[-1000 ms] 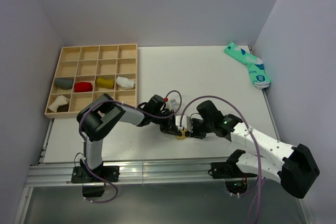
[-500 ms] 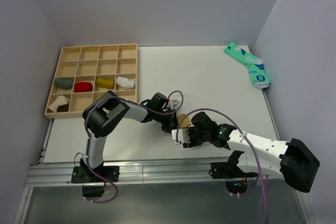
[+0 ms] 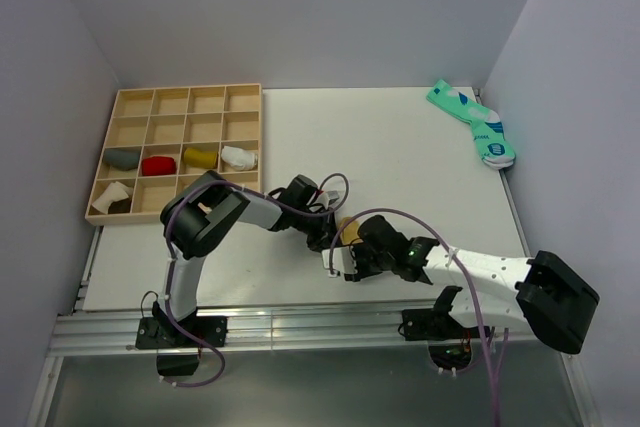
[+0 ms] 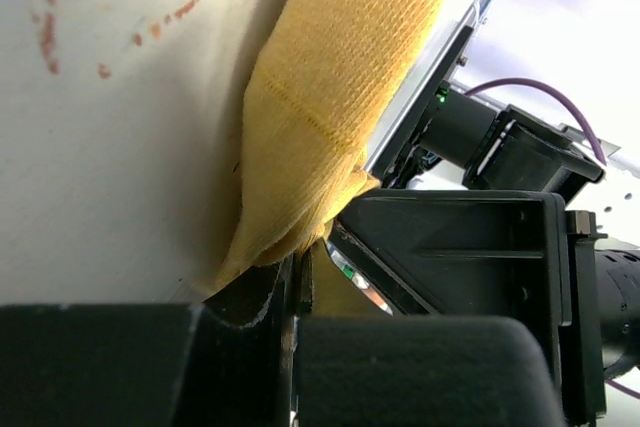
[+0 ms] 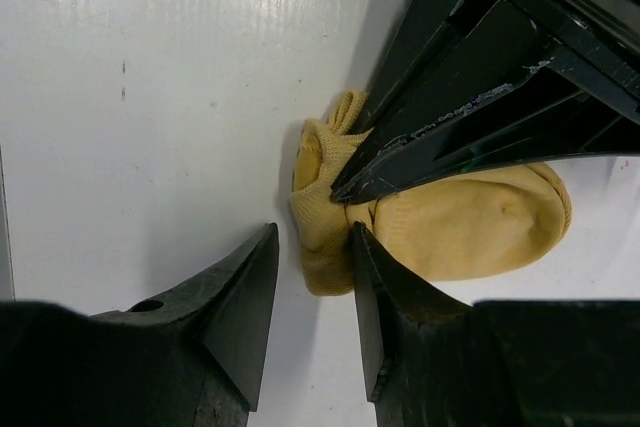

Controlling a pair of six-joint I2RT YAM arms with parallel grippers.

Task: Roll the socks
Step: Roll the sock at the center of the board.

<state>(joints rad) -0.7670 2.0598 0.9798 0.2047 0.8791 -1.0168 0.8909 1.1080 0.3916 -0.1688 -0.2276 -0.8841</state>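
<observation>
Clamping the mustard sock [image 5: 450,217] by its cuff in closed left jaws, right jaws half-parted and empty just beside that end, length lying crosswise.

Robotics lab cell: white table [image 3: 400,147], bare walls [image 3: 300,7], aluminium rail [image 3: 300,329].

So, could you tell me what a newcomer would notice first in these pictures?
The two grippers meeting over a yellow sock, front and centre: the left gripper is shut on its end, the right gripper open beside it. Then the wooden tray at the left with rolled socks in it, and the green socks in the far right corner.
</observation>
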